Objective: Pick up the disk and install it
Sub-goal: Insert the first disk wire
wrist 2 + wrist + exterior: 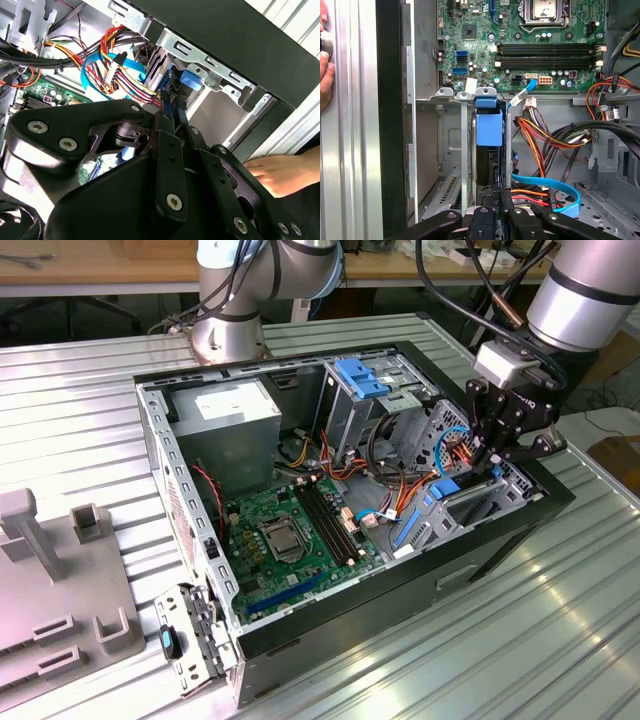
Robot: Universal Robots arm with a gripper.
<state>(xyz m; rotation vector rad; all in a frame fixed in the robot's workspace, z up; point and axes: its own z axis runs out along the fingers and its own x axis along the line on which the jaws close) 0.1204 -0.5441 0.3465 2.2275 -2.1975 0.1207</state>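
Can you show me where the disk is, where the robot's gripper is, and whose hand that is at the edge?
disk (489,129), first wrist view: its blue carrier frame.
gripper (492,456), exterior view: between its fingertips.
person's hand (280,172), second wrist view: the middle of the hand.

The exterior view looks down at an angle from off my arm, well back from the open computer case (350,510), taking in the whole case and my arm above its drive cage (480,500). My first wrist view looks straight down into that drive cage (470,150), close in, with the motherboard (530,40) beyond it. My second wrist view sits just behind my pincer (170,112), facing along it toward the same cage (200,65). All three views share the cage.
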